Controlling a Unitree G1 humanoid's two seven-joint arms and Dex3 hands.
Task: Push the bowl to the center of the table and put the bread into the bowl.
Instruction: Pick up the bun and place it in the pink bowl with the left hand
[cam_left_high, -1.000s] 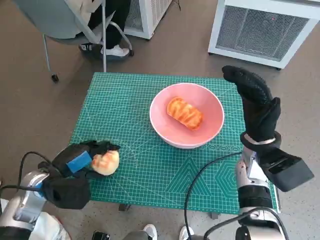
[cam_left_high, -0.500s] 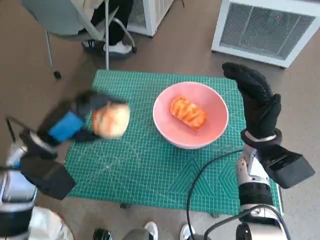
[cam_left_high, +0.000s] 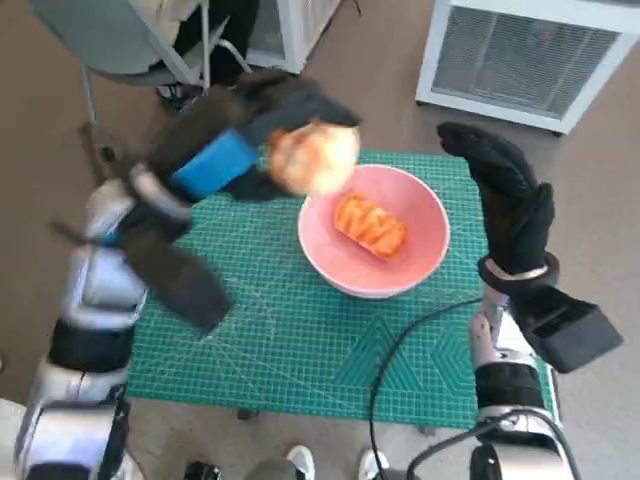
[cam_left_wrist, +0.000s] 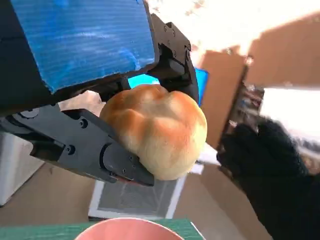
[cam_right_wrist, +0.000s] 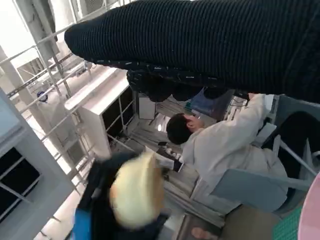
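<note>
I see the table (cam_left_high: 250, 330) covered by a green cutting mat printed with a pale grid, standing on a brown floor (cam_left_high: 60, 230). The pink bowl (cam_left_high: 373, 231) sits on the mat, right of the middle and toward the far edge, and one glazed bread piece (cam_left_high: 370, 225) already lies inside it. My left hand (cam_left_high: 235, 140) is raised above the table's far left part, its fingers (cam_left_wrist: 100, 150) grasping a round bread roll (cam_left_high: 313, 157) just left of the bowl's far rim; in the left wrist view the roll (cam_left_wrist: 157, 130) is clamped between the black fingers, with the bowl's pink rim (cam_left_wrist: 127, 230) showing below it. My right hand (cam_left_high: 505, 200) stands upright at the right side of the bowl, raised well above it, fingers released and spread, holding nothing; it does not touch the bowl.

Beyond the table's far right corner stands a white cabinet with a grille front (cam_left_high: 530, 50). At the far left is a grey chair (cam_left_high: 110, 45) with a person's legs and white shoe (cam_left_high: 225, 95) beside it. The right wrist view shows a person in a pale coat (cam_right_wrist: 225, 145) seated on that chair, and white metal shelving (cam_right_wrist: 65, 100) behind.
</note>
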